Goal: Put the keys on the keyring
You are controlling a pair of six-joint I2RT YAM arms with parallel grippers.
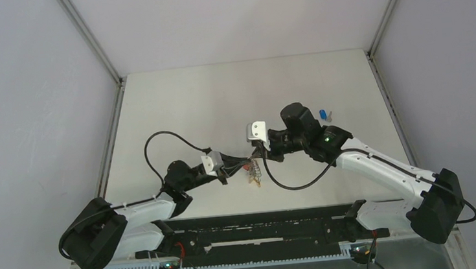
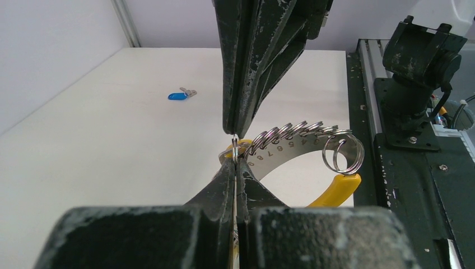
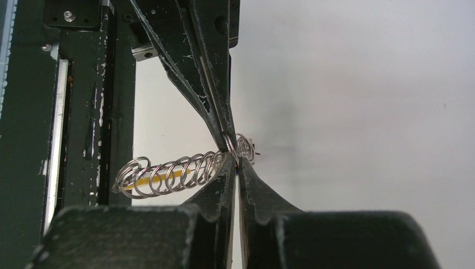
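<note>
I see my left gripper (image 2: 235, 163) clamped on the keyring (image 2: 277, 150), right gripper (image 3: 236, 163) pinching it too, tip to tip. Blue key (image 2: 177, 96) lies loose on the table (image 2: 112, 151), well apart.

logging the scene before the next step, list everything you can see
blue key: one, blue cap with silver blade, lying alone on the table, apart from the grippers
keyring: one, silver numbered strip carrying a row of silver rings, between the two grippers
yellow pieces: two, yellow, at the ends of the ring row, partly hidden
table: one, white
left gripper: one, black, shut on the keyring's end ring
right gripper: one, black, shut at the same end, tip to tip with the left
</note>
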